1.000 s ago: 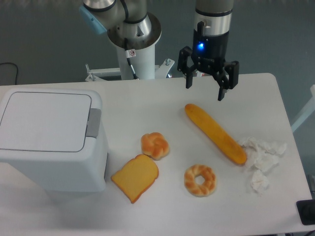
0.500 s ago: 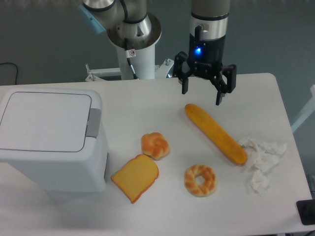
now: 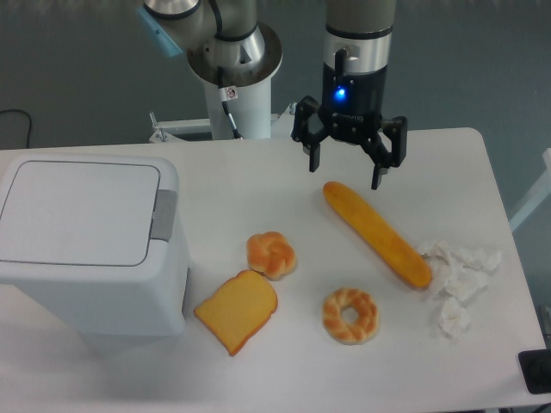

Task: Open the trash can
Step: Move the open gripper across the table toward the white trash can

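White table point(image 3: 258, 185), lidded trash can point(image 3: 90, 245) tab rightward, spread hand point(image 3: 344, 170) apart.

Lighting is even, bright and diffuse from overhead. Shadows are soft and short, the clearest beside the trash can point(image 3: 90, 245). The white table point(image 3: 258, 361) shows no harsh glare. Focus is sharp throughout, without visible edge distortion.

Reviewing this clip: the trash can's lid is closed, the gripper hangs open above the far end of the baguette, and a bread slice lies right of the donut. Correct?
Not quite. In the camera view the bread slice lies left of the donut, next to the trash can. The rest holds: the lid is closed, and the gripper hangs open above the far end of the baguette.
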`<act>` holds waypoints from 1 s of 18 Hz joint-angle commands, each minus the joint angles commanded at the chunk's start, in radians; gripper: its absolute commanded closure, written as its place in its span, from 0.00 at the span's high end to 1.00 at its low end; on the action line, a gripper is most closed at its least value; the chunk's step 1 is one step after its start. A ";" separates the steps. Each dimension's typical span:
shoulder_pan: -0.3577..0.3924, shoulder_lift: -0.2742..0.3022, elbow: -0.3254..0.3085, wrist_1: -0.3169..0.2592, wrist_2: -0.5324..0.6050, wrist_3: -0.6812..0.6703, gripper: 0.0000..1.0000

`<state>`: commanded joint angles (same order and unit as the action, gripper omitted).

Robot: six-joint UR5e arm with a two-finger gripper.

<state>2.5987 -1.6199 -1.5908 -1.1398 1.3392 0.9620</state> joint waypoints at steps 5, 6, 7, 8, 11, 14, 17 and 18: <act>-0.023 -0.011 0.014 0.003 0.000 -0.123 1.00; -0.029 -0.011 0.015 0.005 0.000 -0.155 1.00; -0.032 -0.011 0.018 0.005 0.000 -0.173 1.00; -0.034 -0.011 0.026 0.008 0.000 -0.183 1.00; -0.035 -0.012 0.043 0.009 -0.011 -0.209 1.00; -0.038 -0.014 0.048 0.011 -0.021 -0.236 1.00; -0.040 -0.014 0.049 0.011 -0.037 -0.268 1.00; -0.040 -0.014 0.051 0.011 -0.058 -0.299 1.00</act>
<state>2.5587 -1.6337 -1.5401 -1.1290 1.2811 0.6630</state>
